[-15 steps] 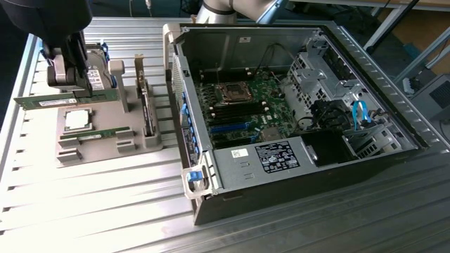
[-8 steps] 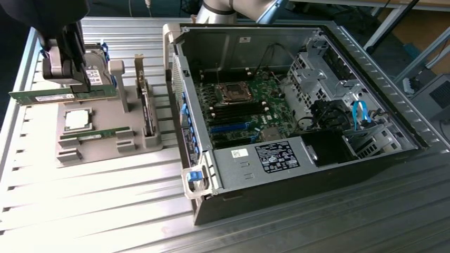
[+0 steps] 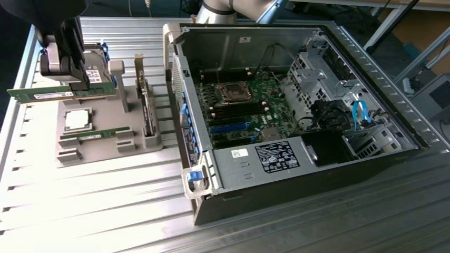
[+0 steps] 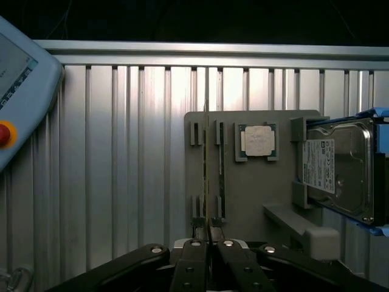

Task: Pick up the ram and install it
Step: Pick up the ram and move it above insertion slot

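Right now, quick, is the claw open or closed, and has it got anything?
Claw: closed, holding the ram by its edge.

Pincer [image 4: 209, 246] clamped on ram [image 4: 207, 182], processor [image 4: 256, 141] and hard drive [image 4: 337, 170] on grey tray [image 4: 267, 194]

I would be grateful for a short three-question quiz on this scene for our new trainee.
1. True or false: the gripper is shut on the ram.
2. Multiple choice: what lies flat in the grey holder, next to a second green stick? A) the square processor chip B) a screwdriver C) a fan
3. Fill the gap: the computer case has its side ___, so the motherboard shows.

Key: 1 true; 2 A; 3 open.
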`<state>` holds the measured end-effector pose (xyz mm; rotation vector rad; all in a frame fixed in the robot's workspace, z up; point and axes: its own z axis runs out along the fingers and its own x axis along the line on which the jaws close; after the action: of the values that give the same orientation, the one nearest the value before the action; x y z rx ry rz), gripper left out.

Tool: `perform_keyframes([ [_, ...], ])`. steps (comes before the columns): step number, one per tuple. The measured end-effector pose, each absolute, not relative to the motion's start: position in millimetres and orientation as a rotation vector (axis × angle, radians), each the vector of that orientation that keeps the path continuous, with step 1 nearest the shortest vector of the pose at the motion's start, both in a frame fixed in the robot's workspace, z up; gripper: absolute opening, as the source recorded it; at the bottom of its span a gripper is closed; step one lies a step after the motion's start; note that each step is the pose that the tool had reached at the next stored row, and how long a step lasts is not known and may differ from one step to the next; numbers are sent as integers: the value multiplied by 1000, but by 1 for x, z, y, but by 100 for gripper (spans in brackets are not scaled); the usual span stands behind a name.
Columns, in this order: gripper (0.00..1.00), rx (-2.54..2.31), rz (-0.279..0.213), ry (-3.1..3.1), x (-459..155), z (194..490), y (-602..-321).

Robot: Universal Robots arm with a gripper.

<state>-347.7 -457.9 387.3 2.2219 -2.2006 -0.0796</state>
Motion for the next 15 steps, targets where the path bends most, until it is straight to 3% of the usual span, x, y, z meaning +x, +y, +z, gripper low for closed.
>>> perform_keyframes([
  [15, 13, 2222, -80, -2200, -337, 388, -458],
])
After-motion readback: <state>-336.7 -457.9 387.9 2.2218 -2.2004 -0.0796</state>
